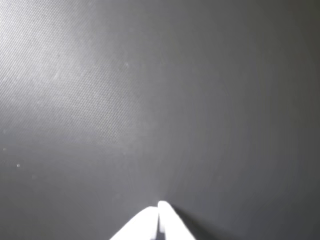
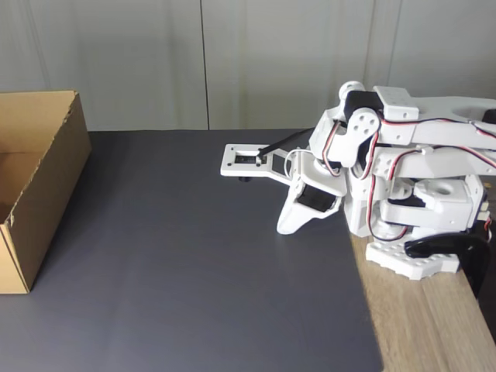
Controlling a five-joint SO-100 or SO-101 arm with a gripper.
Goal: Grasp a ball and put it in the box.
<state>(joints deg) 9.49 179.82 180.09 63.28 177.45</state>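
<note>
The brown cardboard box stands at the left edge of the fixed view, its top open. The ball is out of view. My white arm is folded low at the right of the fixed view, and my gripper points nearly level with its tips low over the dark mat. In the wrist view the gripper comes in from the bottom edge. Its two white fingertips are pressed together with nothing between them, just over bare mat.
A dark grey mat covers most of the surface between my arm and the box. The arm's base sits on a wooden tabletop at the right. A pale wall runs along the back.
</note>
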